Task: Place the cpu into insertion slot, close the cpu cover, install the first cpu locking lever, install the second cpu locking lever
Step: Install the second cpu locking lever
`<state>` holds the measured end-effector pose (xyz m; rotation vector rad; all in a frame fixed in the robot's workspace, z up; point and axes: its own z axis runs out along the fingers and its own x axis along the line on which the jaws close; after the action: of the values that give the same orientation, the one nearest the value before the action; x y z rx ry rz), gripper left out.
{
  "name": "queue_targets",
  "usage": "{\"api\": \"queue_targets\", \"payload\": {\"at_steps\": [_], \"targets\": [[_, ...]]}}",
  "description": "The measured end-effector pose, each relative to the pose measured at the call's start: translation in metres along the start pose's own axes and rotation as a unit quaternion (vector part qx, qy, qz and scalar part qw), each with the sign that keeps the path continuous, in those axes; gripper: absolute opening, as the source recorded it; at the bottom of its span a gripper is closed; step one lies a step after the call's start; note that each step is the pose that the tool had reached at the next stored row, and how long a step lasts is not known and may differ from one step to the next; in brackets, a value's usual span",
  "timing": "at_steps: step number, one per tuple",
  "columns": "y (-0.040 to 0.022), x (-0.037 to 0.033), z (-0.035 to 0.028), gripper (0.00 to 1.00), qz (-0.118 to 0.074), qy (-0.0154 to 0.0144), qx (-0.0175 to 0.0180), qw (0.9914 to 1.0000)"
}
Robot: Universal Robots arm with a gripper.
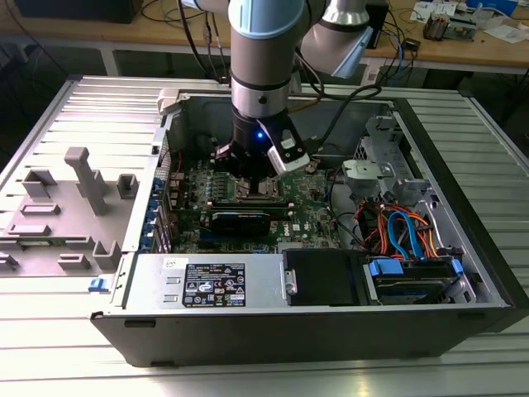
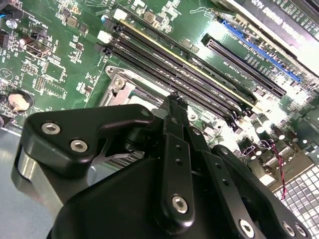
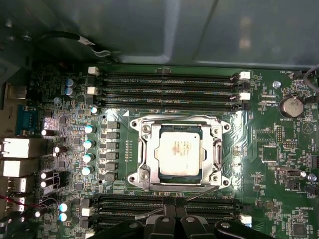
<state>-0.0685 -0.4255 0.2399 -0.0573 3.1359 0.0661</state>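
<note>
The cpu [image 3: 179,149], a square chip with a dull silvery top, lies flat in the insertion slot [image 3: 141,175] in the first wrist view. The cpu cover [image 3: 144,144], a thin metal frame, lies down around it. A thin wire locking lever [image 3: 204,191] runs along the slot's edge on the side nearest my gripper [image 3: 173,200]. My black fingers are pressed together and their tips meet that lever. In the second wrist view the gripper [image 2: 173,97] points at the slot's metal corner [image 2: 117,84]. In the exterior view the gripper [image 1: 248,175] hangs low over the motherboard [image 1: 310,211] inside the case.
Long black memory slots [image 3: 169,84] flank the socket on two sides. A long black card [image 1: 240,219] lies across the board. The power supply [image 1: 207,281], drive cage and orange and blue cables [image 1: 401,231] fill the case's near side. Case walls [image 1: 273,335] ring the board. A grey fixture [image 1: 83,178] stands outside.
</note>
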Motion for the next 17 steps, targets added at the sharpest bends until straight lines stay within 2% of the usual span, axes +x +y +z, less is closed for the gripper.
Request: {"api": "queue_targets", "payload": {"at_steps": [7, 11, 14, 17], "targets": [[-0.0004, 0.0063, 0.0015, 0.11, -0.011, 0.0011, -0.0002, 0.99994], [-0.0003, 0.011, 0.004, 0.11, -0.016, 0.0042, -0.0004, 0.99986], [-0.0003, 0.0142, 0.0066, 0.11, -0.019, 0.009, -0.0006, 0.99977], [-0.0005, 0.0156, 0.0138, 0.11, -0.026, 0.0118, -0.0008, 0.9996]]}}
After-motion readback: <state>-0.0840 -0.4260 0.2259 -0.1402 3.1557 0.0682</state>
